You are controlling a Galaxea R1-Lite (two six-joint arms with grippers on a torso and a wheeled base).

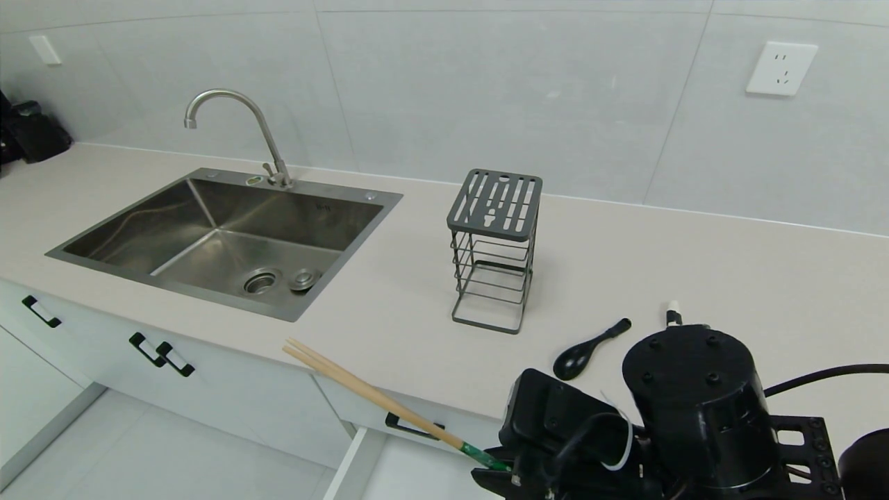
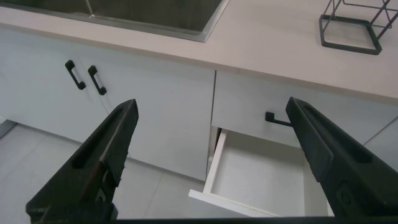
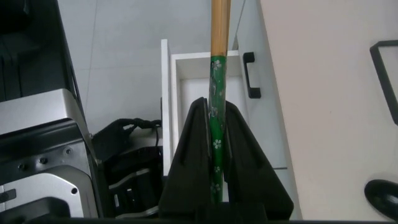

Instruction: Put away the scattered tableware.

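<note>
Right claw (image 3: 216,109) was closed on the chopsticks (image 3: 219,37), pinching their green butt ends. This was judged to leave the bare length free for feeding into the rack (image 1: 494,250) ahead of the claw or the open drawer (image 3: 186,58) beneath it. Long axis ran straight out from the claw, in line with its fingers — tips pointed away, over the counter (image 1: 403,292) edge. Left claw (image 2: 211,106) hung open above the drawer, empty. A spoon (image 1: 587,351) lay on the counter just beyond the right claw.
</note>
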